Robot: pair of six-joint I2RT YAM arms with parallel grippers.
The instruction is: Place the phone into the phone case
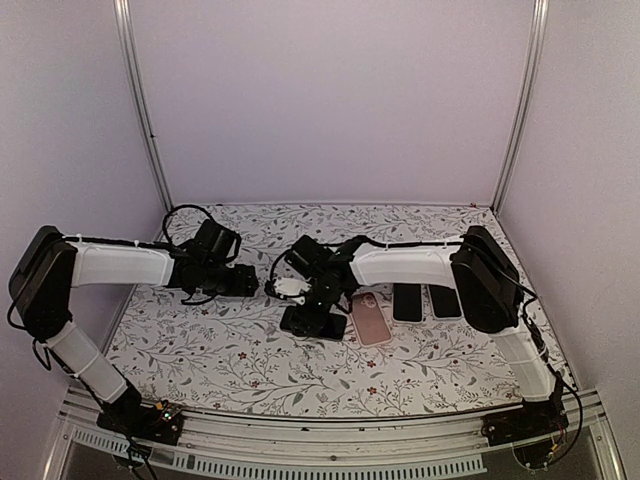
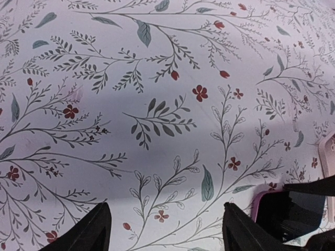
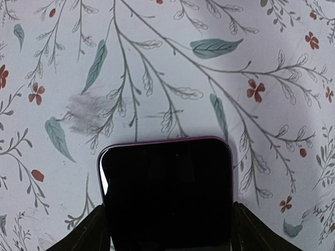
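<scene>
A dark phone with a purple rim lies screen up on the flowered table. My right gripper is shut on its two long sides; in the top view the gripper is at the table's middle, over the phone. A pink phone case lies just right of the phone. My left gripper is open and empty, to the left of the phone. In the left wrist view its fingers stand wide apart over bare cloth, and the phone's pink-rimmed corner shows at the lower right.
Two black phones or cases lie side by side right of the pink case. The flowered tablecloth covers the table. White walls and metal posts close in the back and sides.
</scene>
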